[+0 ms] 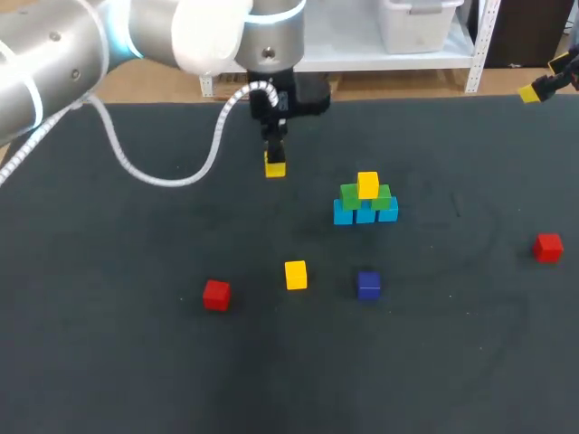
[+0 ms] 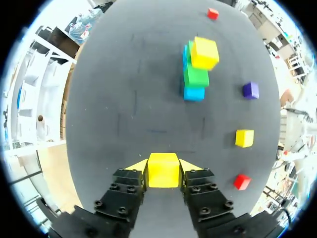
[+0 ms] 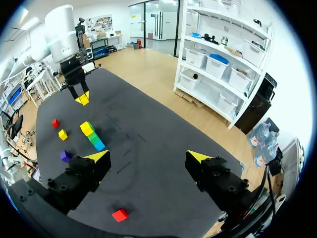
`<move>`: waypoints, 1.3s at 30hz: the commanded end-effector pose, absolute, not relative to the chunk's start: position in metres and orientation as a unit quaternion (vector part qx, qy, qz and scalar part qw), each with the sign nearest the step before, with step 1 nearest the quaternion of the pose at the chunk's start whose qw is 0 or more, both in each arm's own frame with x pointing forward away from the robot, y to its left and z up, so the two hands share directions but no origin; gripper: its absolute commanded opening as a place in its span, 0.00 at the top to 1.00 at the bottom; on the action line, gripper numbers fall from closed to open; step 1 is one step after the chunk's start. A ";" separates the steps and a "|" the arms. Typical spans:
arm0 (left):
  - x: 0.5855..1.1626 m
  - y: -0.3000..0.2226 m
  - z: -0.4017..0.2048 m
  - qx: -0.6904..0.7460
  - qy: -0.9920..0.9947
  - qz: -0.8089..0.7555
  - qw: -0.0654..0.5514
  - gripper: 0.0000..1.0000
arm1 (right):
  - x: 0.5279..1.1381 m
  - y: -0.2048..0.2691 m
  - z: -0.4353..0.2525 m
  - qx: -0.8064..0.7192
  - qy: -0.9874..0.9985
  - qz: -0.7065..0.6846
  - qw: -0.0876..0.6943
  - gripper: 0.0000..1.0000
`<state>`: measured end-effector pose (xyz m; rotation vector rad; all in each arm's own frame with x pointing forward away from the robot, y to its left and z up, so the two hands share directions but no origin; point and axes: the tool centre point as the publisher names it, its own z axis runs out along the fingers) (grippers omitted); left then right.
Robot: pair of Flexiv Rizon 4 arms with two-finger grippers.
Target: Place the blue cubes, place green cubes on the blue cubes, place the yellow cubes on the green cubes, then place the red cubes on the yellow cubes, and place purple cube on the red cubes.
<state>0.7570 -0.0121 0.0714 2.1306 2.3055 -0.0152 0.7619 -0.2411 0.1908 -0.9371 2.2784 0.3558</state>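
Observation:
My left gripper [image 1: 274, 155] is shut on a yellow cube [image 1: 275, 167] at the far middle of the table; its fingers press both sides of the cube [image 2: 163, 170]. The cube is held clear of the cloth. To its right stands the pyramid [image 1: 365, 201]: blue cubes at the base, green cubes on them, one yellow cube [image 2: 204, 53] on top. Loose on the cloth lie a yellow cube [image 1: 296, 275], a purple cube [image 1: 368, 285], a red cube [image 1: 216, 295] and another red cube [image 1: 547, 247]. My right gripper [image 3: 148, 159] is open and holds nothing, high at the far right corner [image 1: 543, 88].
The table is covered in dark cloth [image 1: 136, 362]. The left arm's white cable [image 1: 163, 172] loops over the far left of the table.

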 end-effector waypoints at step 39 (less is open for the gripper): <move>0.738 -0.098 0.074 0.678 0.734 0.022 0.030 1.00 | 0.762 -0.241 0.190 -0.357 0.866 0.136 0.321 0.00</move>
